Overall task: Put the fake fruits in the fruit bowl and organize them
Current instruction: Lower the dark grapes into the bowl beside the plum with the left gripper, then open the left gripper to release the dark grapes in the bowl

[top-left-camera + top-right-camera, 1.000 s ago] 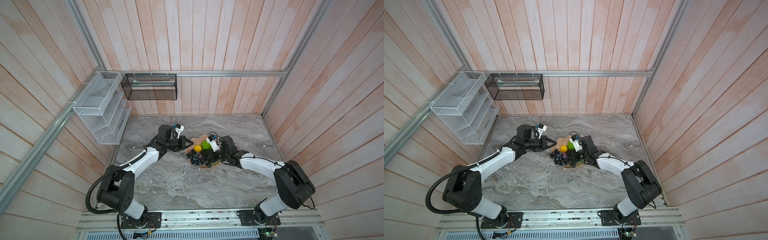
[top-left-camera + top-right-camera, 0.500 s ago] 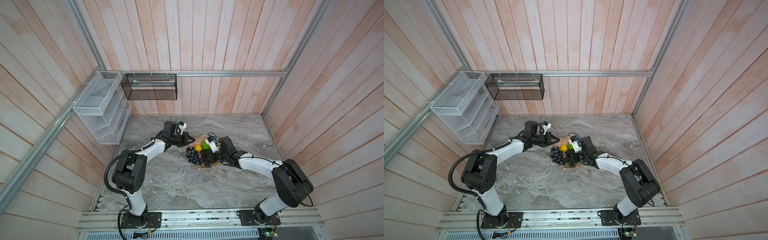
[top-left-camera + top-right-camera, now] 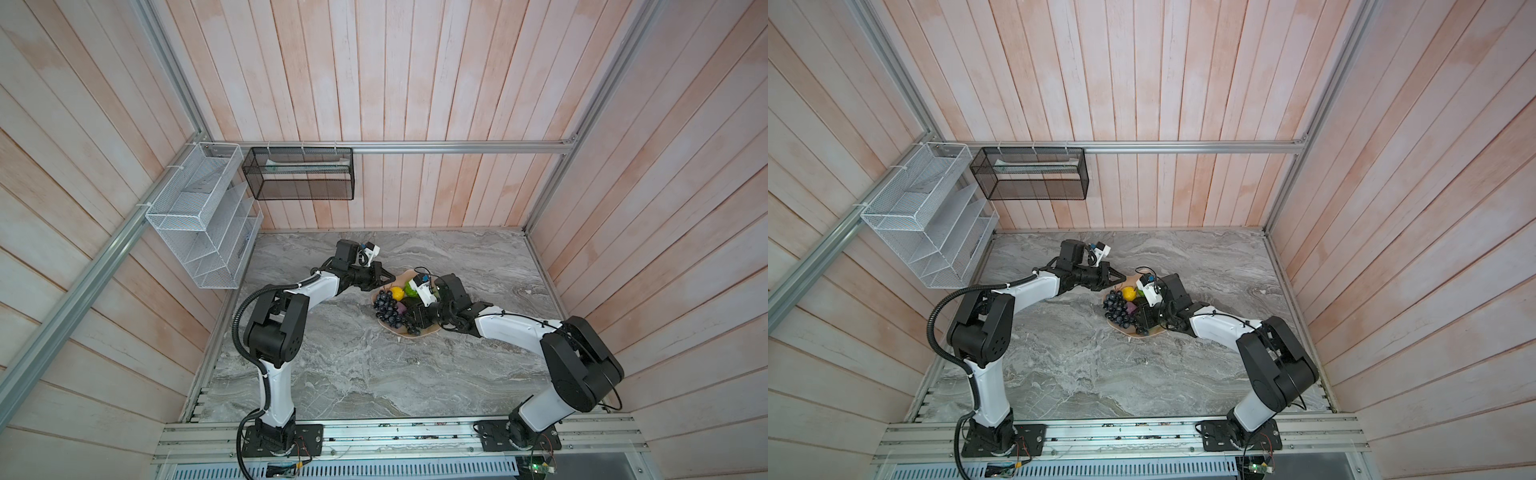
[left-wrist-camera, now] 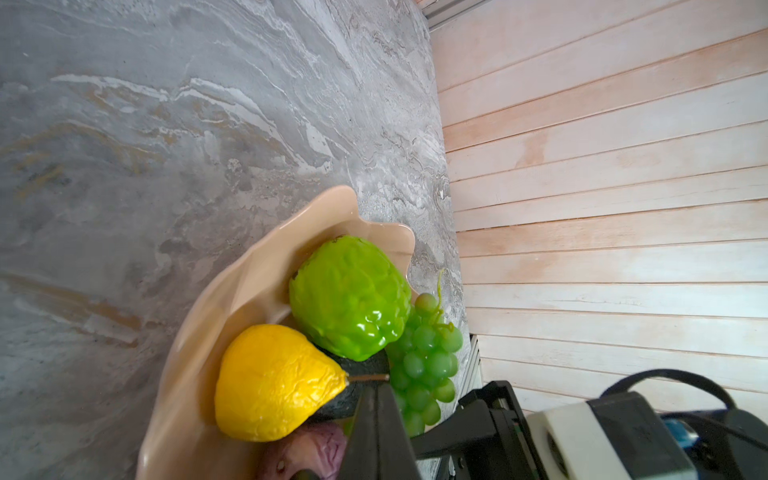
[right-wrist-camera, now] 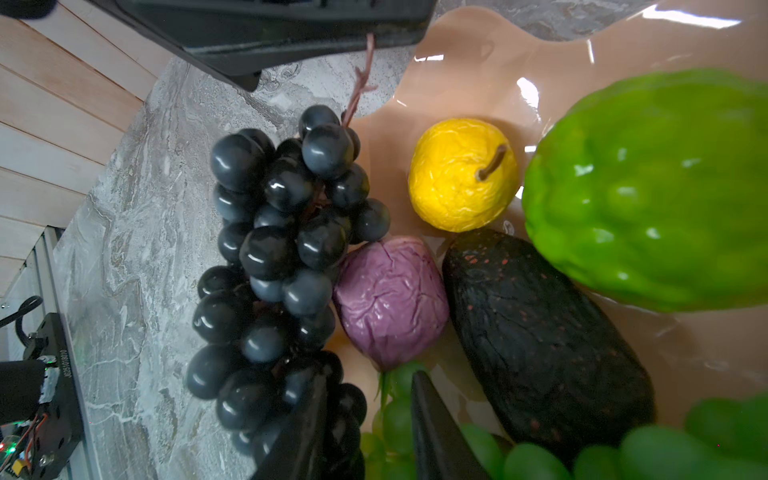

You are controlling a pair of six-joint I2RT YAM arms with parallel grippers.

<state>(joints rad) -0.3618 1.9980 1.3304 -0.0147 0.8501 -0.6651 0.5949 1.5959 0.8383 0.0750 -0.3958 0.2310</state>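
Peach-pink and glossy, the fruit bowl (image 5: pixel 469 66) sits mid-table on the marble top (image 3: pixel 353 365) and already carries all six pieces. Read as a clock face from above, the dark grape bunch (image 5: pixel 274 257) drapes over the rim at 9 o'clock. The small yellow fruit (image 5: pixel 461 174) lies at 11, the bumpy green ball (image 5: pixel 648 195) at 12, and the small purple fruit (image 5: pixel 390 299) near the centre. The dark avocado (image 5: pixel 540 332) is just beside the purple fruit, and the green grape bunch (image 4: pixel 424 361) lies toward 4.

Over the last second the left gripper (image 3: pixel 390 277) has swung in from 9 o'clock to the rim at about 10, near the dark bunch's stem. The right arm and the fruit have barely stirred. The left claw is pressed together. The stem runs up in front of it in the right wrist view, so a pinch cannot be ruled out.

The right gripper (image 5: pixel 370 374) hangs low from 4 o'clock, narrow, astride the green bunch's top. Whether it presses on the bunch cannot be told.

Placing looks done and only tidying remains, probably drawing the overhanging dark bunch inward.

No brand shows on fruit or bowl. A black block (image 5: pixel 58 374) bears small white characters starting J025, the rest too small to read.
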